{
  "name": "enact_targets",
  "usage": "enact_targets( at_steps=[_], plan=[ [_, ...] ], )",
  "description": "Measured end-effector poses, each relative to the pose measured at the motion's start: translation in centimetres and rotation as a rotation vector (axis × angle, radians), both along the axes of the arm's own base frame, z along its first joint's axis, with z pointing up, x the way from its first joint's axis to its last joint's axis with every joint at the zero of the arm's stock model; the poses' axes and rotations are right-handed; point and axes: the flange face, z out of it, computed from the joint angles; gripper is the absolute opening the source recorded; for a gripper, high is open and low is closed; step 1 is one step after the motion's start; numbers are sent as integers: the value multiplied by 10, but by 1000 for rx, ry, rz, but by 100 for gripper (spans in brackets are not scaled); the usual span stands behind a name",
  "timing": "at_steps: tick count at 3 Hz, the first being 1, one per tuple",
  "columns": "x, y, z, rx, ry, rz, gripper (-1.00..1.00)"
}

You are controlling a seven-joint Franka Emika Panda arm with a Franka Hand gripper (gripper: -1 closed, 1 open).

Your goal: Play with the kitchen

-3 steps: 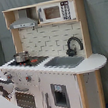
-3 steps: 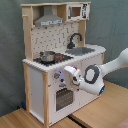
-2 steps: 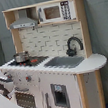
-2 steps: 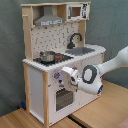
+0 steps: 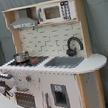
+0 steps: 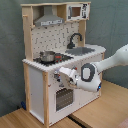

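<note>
One toy kitchen [image 6: 55, 65] of white panels and pale wood fills the centre of both exterior views, standing on a wooden floor [image 6: 107, 107] before a grey curtain [image 6: 112, 25]. In the second exterior view the white robot arm [image 6: 112, 59] enters from the right edge at mid height and bends left, ending at the gripper [image 6: 63, 74], which sits at the front of the unit just below the counter edge, at the knob panel. Whether its fingers are spread or pinched cannot be told.

On the counter a small metal pot [image 6: 48, 56] stands on the black hob [image 6: 59, 58] at centre left. The grey sink [image 6: 84, 50] lies to its right, with the curved black faucet [image 6: 75, 39] behind it. A grey hood [image 6: 49, 20] hangs at the upper left and a toy microwave [image 6: 77, 11] sits at the upper right. The oven door [image 6: 62, 97] is below the gripper, shut.

In the first exterior view the arm shows only at the lower left corner, close against the cabinet front; the rounded counter end [image 5: 94, 62] at right has open space around it. No writing can be read anywhere.
</note>
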Motion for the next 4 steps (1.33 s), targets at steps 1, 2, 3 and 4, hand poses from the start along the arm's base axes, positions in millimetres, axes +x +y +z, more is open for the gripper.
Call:
enact_targets(
  at_steps=[1, 2, 3, 4],
  plan=[
    [0, 0, 0, 0, 0, -1, -100],
    [2, -2, 1, -22, -2, -4, -100],
    [2, -2, 1, -119, -26, -9, -100],
    [2, -1, 1, -208, -52, -20, -100]
  ],
)
